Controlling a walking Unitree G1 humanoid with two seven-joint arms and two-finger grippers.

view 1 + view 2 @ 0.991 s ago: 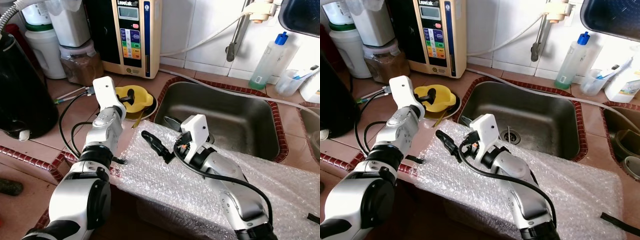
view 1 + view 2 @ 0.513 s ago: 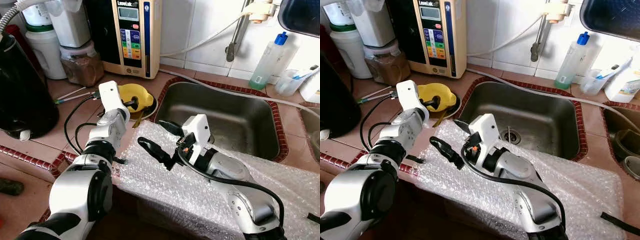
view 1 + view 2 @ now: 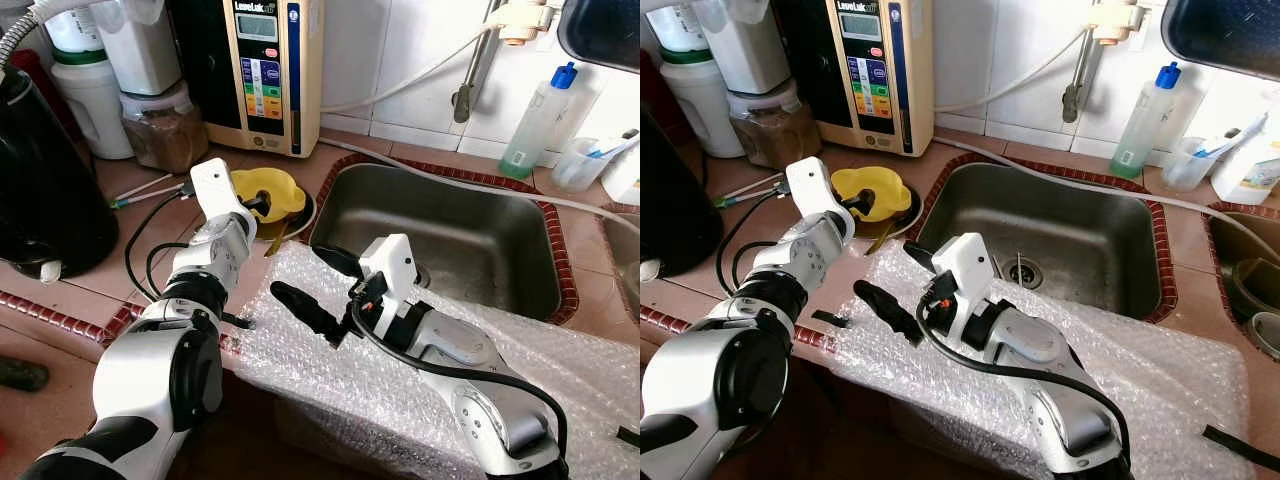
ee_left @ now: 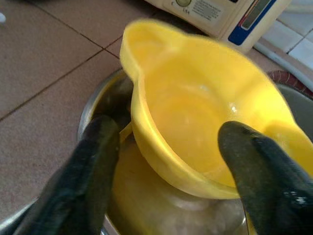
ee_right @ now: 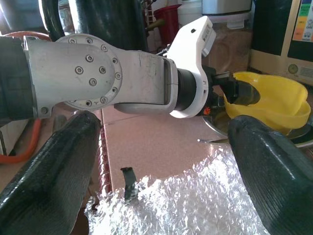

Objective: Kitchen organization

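Two grippers work at the counter. The left gripper (image 4: 168, 161) straddles a yellow bowl (image 3: 268, 192) in a metal dish (image 4: 90, 112) beside the sink (image 3: 470, 240), fingers spread. The right gripper (image 3: 315, 290) hovers spread over bubble wrap (image 3: 400, 370).

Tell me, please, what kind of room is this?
Most likely a home kitchen: a steel sink set in a tiled counter, a dish soap bottle beside it, and a yellow bowl near the left gripper.

2 silver arms with black joints and white wrist housings are seen, each tipped by 2 long black fingers. Black cables are looped along both forearms. Small round screws are set in the left arm's casing.
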